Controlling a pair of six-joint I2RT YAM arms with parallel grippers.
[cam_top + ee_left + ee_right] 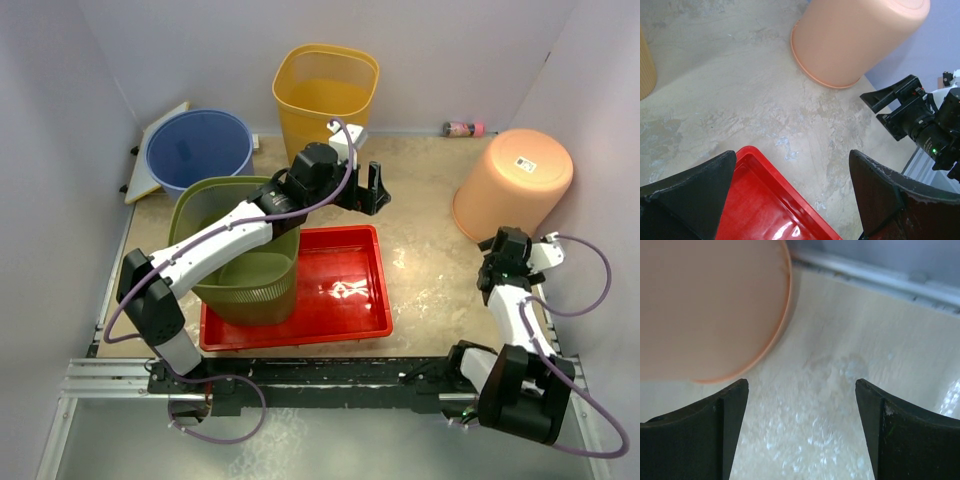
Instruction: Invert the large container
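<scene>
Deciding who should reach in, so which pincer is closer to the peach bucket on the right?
Right. The right pincer is open just beside the peach bucket rim, not touching. The left pincer is open near the red tray's far corner, well to the bucket's left.

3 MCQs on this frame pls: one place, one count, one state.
1. Where does the green bin stand?
A. in the red tray
B. on a cart
C. on a shelf

2. How many bins show in the top view?
A. two
B. three
C. four

3. The orange bin is:
A. upright
B. upside down
C. on its side

Answers:
1 A: its base sits inside the tray's rim.
2 C: green bin, blue bin, yellow bin, orange bin.
3 B: rim down, closed base up.
</scene>
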